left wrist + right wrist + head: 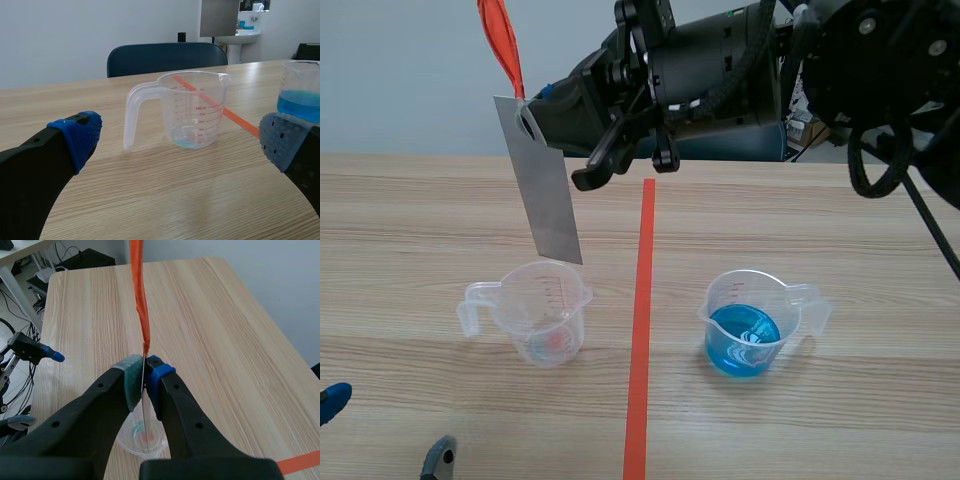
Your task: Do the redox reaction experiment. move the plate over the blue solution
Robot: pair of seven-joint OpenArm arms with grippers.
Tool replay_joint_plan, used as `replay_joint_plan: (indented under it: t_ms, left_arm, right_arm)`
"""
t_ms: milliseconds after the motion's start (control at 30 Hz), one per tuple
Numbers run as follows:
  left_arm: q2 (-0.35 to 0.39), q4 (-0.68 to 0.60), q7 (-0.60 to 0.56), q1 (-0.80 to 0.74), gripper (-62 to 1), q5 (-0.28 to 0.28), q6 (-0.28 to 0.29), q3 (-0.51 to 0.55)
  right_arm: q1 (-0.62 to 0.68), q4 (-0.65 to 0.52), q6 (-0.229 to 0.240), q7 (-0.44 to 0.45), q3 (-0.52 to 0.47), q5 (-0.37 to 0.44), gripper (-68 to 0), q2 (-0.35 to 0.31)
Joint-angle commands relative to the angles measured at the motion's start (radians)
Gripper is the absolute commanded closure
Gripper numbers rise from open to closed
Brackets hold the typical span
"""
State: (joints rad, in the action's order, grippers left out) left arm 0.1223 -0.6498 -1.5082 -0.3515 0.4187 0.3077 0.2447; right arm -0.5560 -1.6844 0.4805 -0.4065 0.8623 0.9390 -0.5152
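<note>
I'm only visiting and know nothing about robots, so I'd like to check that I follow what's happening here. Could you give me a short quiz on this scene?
1. True or false: the metal plate hangs over the cup of blue liquid.
2. Which gripper grips the plate: A) left, B) right, C) neither?
3. Fill in: the ribbon at the plate's top end is ___ in colour.

Key
1. False. It hangs over the nearly empty cup.
2. B. The right gripper is shut on the plate's top end.
3. Orange.
</note>
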Motion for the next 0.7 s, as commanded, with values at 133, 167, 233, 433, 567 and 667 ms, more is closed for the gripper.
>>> replay_joint_plan:
  t_ms: [133,167,233,433,567,667]
  left_arm:
    - [0.009,-0.006,-0.046,0.000,-62.3,-0.010,0.000,0.003]
    - [0.009,-0.006,-0.046,0.000,-62.3,-0.010,0.001,0.003]
    - [0.009,-0.006,-0.046,0.000,-62.3,-0.010,0.001,0.003]
    - [0.009,-0.006,-0.046,0.000,-62.3,-0.010,0.001,0.003]
    - [0.009,-0.006,-0.046,0.000,-62.3,-0.010,0.001,0.003]
    - [0.009,-0.006,-0.046,0.000,-62.3,-0.010,0.001,0.003]
  right_arm:
    - [-0.028,-0.016,0.026,0.062,-0.008,0.019,-0.6,-0.044]
    - [-0.028,-0.016,0.026,0.063,-0.008,0.019,-0.6,-0.045]
    - [-0.028,-0.016,0.026,0.063,-0.008,0.019,-0.6,-0.044]
    - [-0.028,-0.016,0.026,0.077,-0.003,0.019,-0.6,-0.044]
    - [-0.028,-0.016,0.026,0.080,-0.003,0.019,-0.6,-0.044]
    - [-0.028,-0.016,0.026,0.080,-0.003,0.019,-0.6,-0.044]
